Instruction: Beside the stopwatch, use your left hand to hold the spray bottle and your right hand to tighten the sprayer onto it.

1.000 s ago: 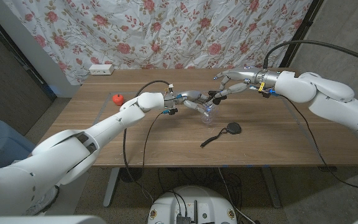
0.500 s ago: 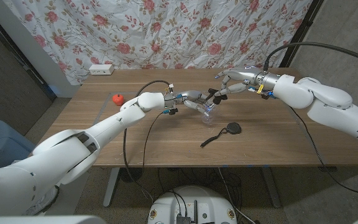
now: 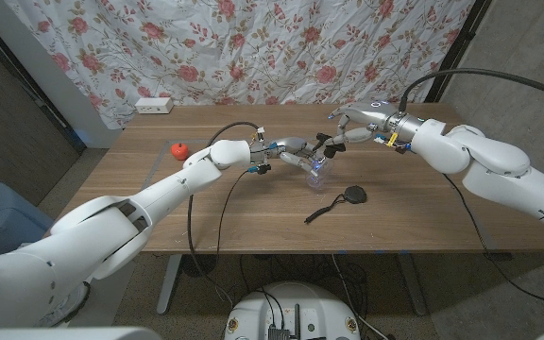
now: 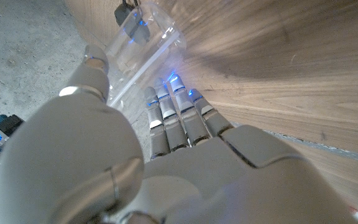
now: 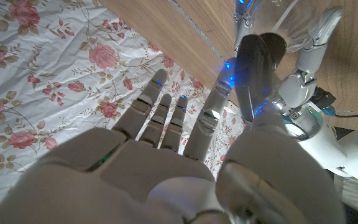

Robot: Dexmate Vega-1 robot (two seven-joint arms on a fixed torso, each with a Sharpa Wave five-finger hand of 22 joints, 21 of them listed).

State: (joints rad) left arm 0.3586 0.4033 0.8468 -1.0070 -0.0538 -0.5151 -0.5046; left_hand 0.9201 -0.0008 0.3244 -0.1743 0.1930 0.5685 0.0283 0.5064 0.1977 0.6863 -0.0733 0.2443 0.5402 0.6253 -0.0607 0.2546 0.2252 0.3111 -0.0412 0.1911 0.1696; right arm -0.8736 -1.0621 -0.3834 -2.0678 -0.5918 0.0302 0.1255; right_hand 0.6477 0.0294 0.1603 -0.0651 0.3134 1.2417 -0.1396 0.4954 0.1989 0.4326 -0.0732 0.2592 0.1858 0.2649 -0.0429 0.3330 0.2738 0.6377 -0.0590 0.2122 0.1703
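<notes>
Bottle (image 3: 315,173) stands on the table (image 3: 159,208), near the stopwatch (image 3: 353,195), and my left hand (image 3: 291,151) grasps it from the left side. Its neck points up, so the sprayer (image 3: 322,147) sits on top. My right hand (image 3: 352,129) pinches this sprayer from the right and I judge it is the nearer hand for the twisting.

We see glossy white rounded arms, black cables looping off each wrist, a silver-grey left hand (image 3: 296,149) and right hand (image 3: 349,127), blue lights on the fingers (image 4: 180,118).
</notes>
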